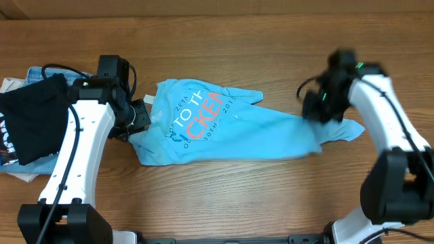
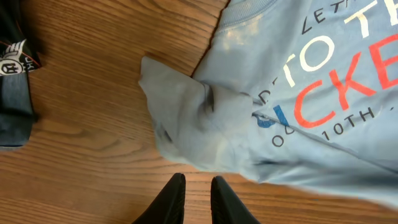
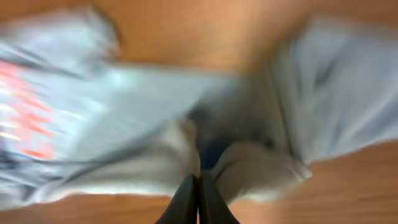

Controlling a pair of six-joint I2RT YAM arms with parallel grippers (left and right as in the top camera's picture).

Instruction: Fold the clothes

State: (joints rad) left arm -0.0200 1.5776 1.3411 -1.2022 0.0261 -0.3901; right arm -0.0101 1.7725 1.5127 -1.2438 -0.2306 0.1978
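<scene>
Right gripper [image 3: 198, 180] is clenching on bunched fabric of light sky-blue cotton T-shirt [image 1: 271, 132]; left gripper [image 2: 197, 182] is hovering beside its sleeve, jaws slightly parted, empty

The left arm [image 1: 80, 135] is bent in beside the T-shirt [image 1: 230, 132], the left gripper [image 2: 196, 182] held just short of its edge, jaws narrowly parted and empty. The right arm [image 1: 380, 112] is stretched over the T-shirt's opposite end, the right gripper [image 3: 198, 183] pinched closed on cloth.

Bright even light; right wrist view smeared by motion blur; T-shirt [image 3: 155, 93] indistinct.
</scene>
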